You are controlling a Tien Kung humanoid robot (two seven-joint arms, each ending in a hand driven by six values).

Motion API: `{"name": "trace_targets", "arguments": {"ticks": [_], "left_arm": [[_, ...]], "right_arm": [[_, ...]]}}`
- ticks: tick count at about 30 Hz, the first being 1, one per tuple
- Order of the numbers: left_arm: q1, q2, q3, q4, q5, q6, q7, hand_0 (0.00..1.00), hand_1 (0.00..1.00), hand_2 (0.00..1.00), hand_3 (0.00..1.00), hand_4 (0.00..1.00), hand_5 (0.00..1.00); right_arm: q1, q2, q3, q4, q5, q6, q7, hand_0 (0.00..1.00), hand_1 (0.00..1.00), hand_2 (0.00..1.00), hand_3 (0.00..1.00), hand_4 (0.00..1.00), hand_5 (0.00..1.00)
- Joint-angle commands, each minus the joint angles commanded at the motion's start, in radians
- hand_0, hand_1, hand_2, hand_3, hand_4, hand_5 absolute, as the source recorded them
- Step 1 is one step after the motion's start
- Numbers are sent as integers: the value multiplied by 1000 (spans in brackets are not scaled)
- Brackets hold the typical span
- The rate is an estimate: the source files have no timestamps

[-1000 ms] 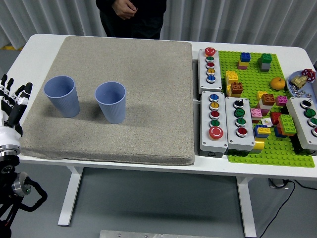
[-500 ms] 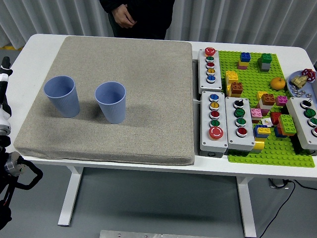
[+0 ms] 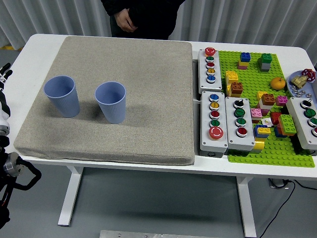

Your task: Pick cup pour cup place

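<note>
Two light blue paper cups stand upright on a grey mat (image 3: 143, 74) that covers the left part of the white table. The left cup (image 3: 62, 95) is near the mat's left side. The right cup (image 3: 111, 102) stands a short way to its right, apart from it. Both look empty from here. My left hand (image 3: 3, 94) sits at the picture's left edge, off the mat and well left of the left cup, mostly cut off by the frame. My right arm is out of view.
Grey button boxes (image 3: 214, 121) stand right of the mat. Beyond them is a green baseplate (image 3: 277, 151) with coloured bricks and an orange (image 3: 278, 83). A person in black stands at the far side, one hand (image 3: 126, 20) held at the body.
My left hand has drawn back to the left, from over the mat's left edge to the picture's edge. The person has shifted slightly right. The cups have not moved.
</note>
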Motion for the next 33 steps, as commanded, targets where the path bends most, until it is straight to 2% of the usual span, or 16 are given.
{"name": "trace_targets", "arguments": {"ticks": [33], "left_arm": [[5,0,5,0,-2,6,0,765,787,934,913,783,998]], "right_arm": [[-1,1,3,0,-2,0,1,741,708,726,645,215,416]]}}
